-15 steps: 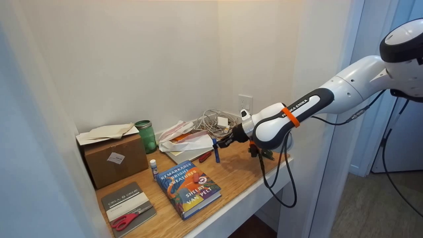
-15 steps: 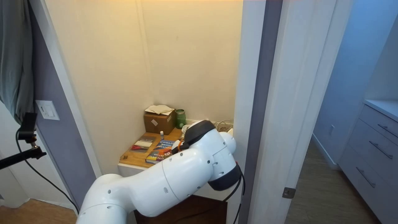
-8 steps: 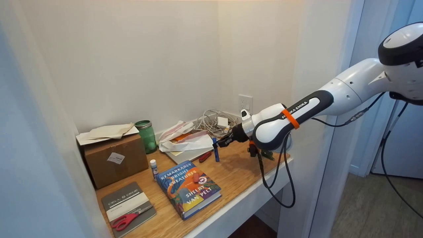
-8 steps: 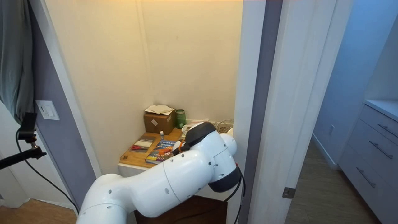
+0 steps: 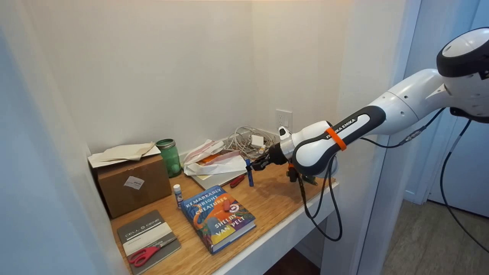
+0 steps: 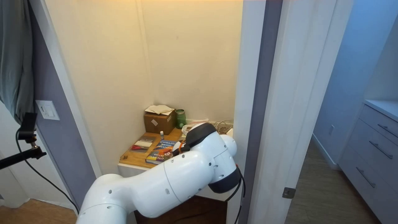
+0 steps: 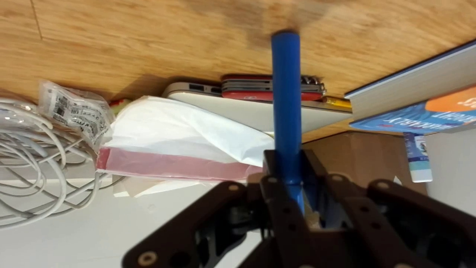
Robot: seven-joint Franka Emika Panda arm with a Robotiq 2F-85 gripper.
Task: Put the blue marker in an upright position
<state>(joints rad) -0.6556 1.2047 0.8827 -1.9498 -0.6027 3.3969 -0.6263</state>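
Note:
The blue marker (image 5: 250,180) stands nearly vertical with a slight lean in an exterior view, its lower end at or just above the wooden desk; I cannot tell whether it touches. In the wrist view the marker (image 7: 286,93) runs from between the fingertips to the desk surface, with a shadow at its far end. My gripper (image 5: 249,168) is shut on the marker near its upper part, one fingertip on each side; the gripper also shows in the wrist view (image 7: 289,158). In an exterior view the arm (image 6: 180,177) hides both gripper and marker.
A red pocket knife (image 5: 237,181) lies close beside the marker, by a flat grey device (image 7: 238,111) under a white bag (image 5: 214,164). The blue-covered book (image 5: 217,221), glue stick (image 5: 178,195), cardboard box (image 5: 133,187), green jar (image 5: 169,158) and cables (image 5: 242,139) are around it.
The arm's elbow has lowered slightly. The marker, still held, is a little more upright and its lower end has shifted very slightly. The other things have not moved.

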